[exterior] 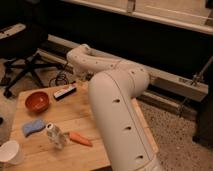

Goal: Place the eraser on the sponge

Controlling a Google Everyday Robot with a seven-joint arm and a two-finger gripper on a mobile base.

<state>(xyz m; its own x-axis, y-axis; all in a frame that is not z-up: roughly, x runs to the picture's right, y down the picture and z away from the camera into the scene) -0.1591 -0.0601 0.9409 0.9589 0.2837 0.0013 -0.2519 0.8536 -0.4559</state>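
Plainly, the wooden table (75, 116) carries one of each: a flat black eraser with a pale side strip (65, 92), a light-blue soft sponge (33, 127), a round red bowl (37, 101), a white cup (10, 152), an orange carrot (80, 139) and a clear bottle (56, 135). The eraser lies by the far edge, just beside the bowl, well apart from the sponge. The white arm (117, 107) rises, then bends left. Its gripper (82, 77) hangs near the eraser; apart or together, I cannot tell.

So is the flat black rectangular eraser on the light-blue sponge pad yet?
Off. The eraser lies at the wooden table's far edge, apart from the sponge near the front. The gripper is partly in view below the white arm's wrist.
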